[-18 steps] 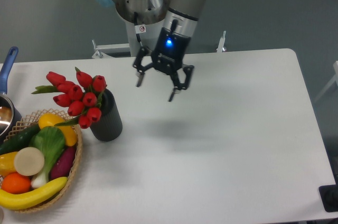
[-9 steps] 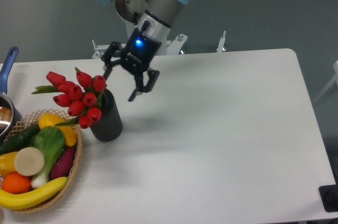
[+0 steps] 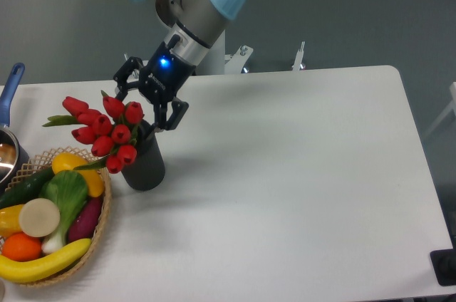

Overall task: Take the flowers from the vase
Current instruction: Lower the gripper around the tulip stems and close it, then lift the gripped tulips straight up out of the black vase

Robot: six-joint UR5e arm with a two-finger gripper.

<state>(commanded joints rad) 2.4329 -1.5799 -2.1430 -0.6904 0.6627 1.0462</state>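
1. Claw (image 3: pixel 144 105) spread wide, gripping nothing, tilted down over the topmost buds.
2. Flowers (image 3: pixel 105 131) just below and leftward, leaning out of the vase (image 3: pixel 144 161) directly beneath.
3. Wicker basket (image 3: pixel 98 234) of toy produce crowding the vase further below-left; pot handle (image 3: pixel 10 82) far left, cut by the frame.
4. Bare worktop (image 3: pixel 299 188) stretching rightward to its rounded edge.
5. Left finger partly hidden behind the buds; contact impossible to judge.

You've got one vase (image 3: pixel 144 161) holding about ten red flowers (image 3: pixel 105 132), one wicker basket (image 3: pixel 98 234), one pot (image 3: pixel 8 147) and one gripper (image 3: pixel 142 103).
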